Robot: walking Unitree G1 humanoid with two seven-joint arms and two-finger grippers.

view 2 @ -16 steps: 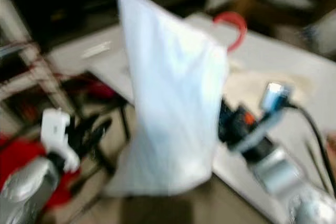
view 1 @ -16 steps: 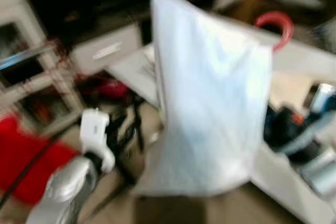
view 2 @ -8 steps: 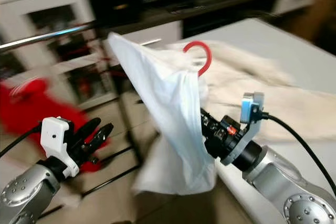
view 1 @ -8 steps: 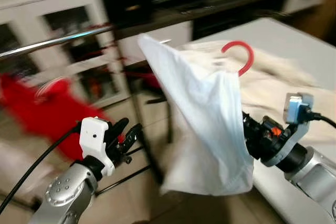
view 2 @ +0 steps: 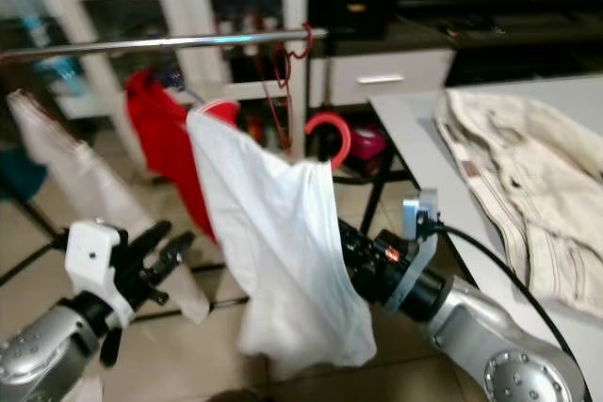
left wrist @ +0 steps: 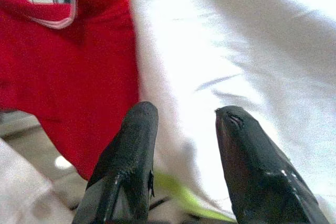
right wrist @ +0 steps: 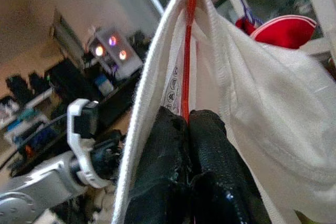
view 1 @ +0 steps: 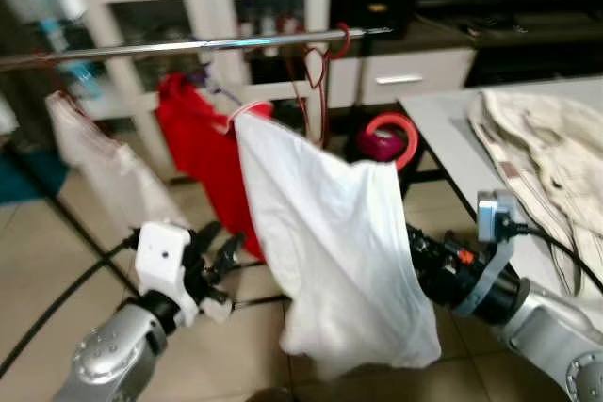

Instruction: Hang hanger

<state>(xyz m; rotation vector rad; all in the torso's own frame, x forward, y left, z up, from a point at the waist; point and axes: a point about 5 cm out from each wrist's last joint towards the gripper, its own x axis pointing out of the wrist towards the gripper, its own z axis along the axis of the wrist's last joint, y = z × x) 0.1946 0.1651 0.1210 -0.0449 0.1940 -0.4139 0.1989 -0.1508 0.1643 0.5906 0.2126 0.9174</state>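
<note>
Red hanger (view 1: 403, 135) carrying a white garment (view 1: 334, 242) (draped, hanging slack), hook up, tilted. Held in the air below and in front of the steel rail (view 1: 188, 45), not hooked on.

Camera swung toward clothes rail (view 1: 188, 44), red hanger (view 1: 391, 134) with white shirt (view 1: 339, 251) carried nearer it

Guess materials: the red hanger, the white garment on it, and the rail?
Red hanger: looks like glossy plastic or coated wire; smooth, thin, uniform colour, pinched in the right hand.
White garment: soft knit fabric, likely cotton; matte, drapes in folds, stitched ribbed hem in the right wrist view.
Rail: polished metal tube; bright mirror-like streak along it.
</note>
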